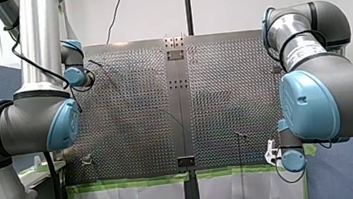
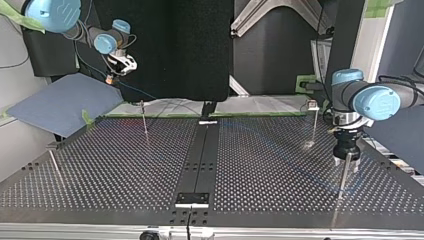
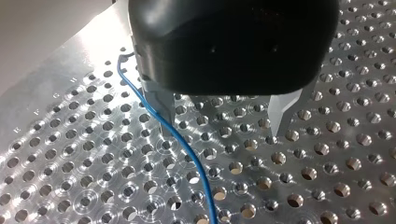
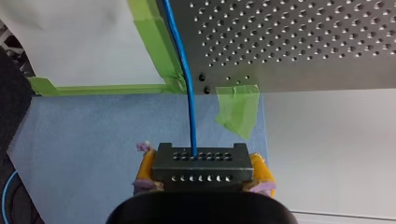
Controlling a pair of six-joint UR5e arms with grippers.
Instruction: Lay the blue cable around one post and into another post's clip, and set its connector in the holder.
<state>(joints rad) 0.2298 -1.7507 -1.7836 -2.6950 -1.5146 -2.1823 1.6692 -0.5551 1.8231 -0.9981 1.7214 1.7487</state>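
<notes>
Right pincer (image 4: 201,163) is clamped on the black connector (image 4: 201,173), w/ yellow pads (image 4: 145,168) on either side of it. It hangs off the table (image 4: 303,46), over a blue mat (image 4: 84,126), near a corner edged w/ green tape (image 4: 238,105). The blue cable (image 4: 187,79) comes out of the connector's upper row of holes & runs straight ahead, over the table edge beside the tape.

In the top view that pincer sits up at the far left, clear of the table, w/ the cable dropping from it toward the far edge.

Left pincer (image 3: 222,129) is low over the perforated plate at the top view's right, right by the near post (image 2: 343,175). Can't tell if that post is btwn the fingers. The metal fingers (image 3: 282,112) stand wide apart, nothing gripped btwn them. The cable crosses one finger near its tip, then curves on ahead across the holes; can't tell if it touches the finger.

Other posts in the top view:
- The clip post (image 2: 313,125) stands farther back on the right, w/ a small clip on top.
- The middle post (image 2: 144,120) is left of the centre strip.
- The edge post (image 2: 55,167) is near the left edge.
</notes>
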